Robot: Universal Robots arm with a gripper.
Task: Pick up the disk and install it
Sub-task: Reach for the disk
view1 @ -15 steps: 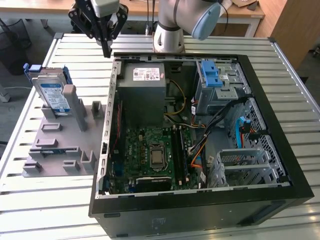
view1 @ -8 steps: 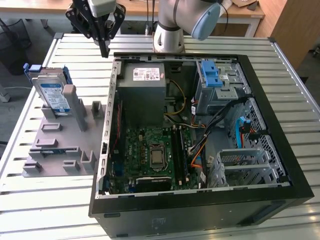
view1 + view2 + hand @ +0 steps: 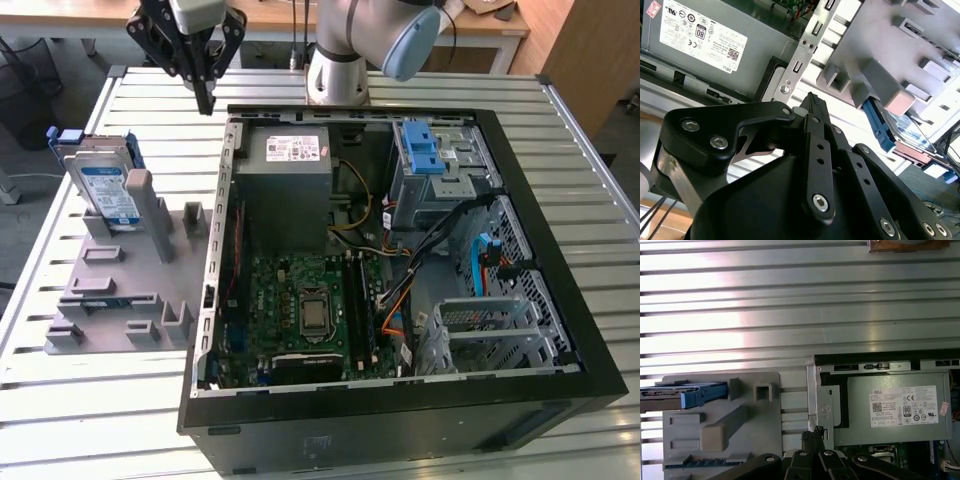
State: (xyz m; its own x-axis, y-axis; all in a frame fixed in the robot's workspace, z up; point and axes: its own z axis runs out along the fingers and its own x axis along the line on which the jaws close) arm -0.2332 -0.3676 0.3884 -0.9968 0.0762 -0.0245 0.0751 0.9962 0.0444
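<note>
The disk (image 3: 108, 190), silver with a white-and-blue label in a blue carrier, stands on edge in a slot of the grey holder (image 3: 120, 290) at the exterior view's left. In the first wrist view the disk (image 3: 682, 392) shows edge-on, and in the second wrist view the disk (image 3: 910, 132) leans behind a grey block. My gripper (image 3: 205, 100) hangs above the slatted table by the case's far left corner, to the right of the disk and apart from it. Its black fingertips (image 3: 813, 100) are pressed together with nothing between them, as the gripper (image 3: 814, 432) also shows.
The open computer case (image 3: 560, 390) fills the middle and right of the exterior view. Inside are the grey power supply (image 3: 295, 190), a drive cage with a blue handle (image 3: 425, 155), the motherboard (image 3: 310, 310) and an empty metal bay (image 3: 490, 335). All rests on the slatted metal table (image 3: 60, 400).
</note>
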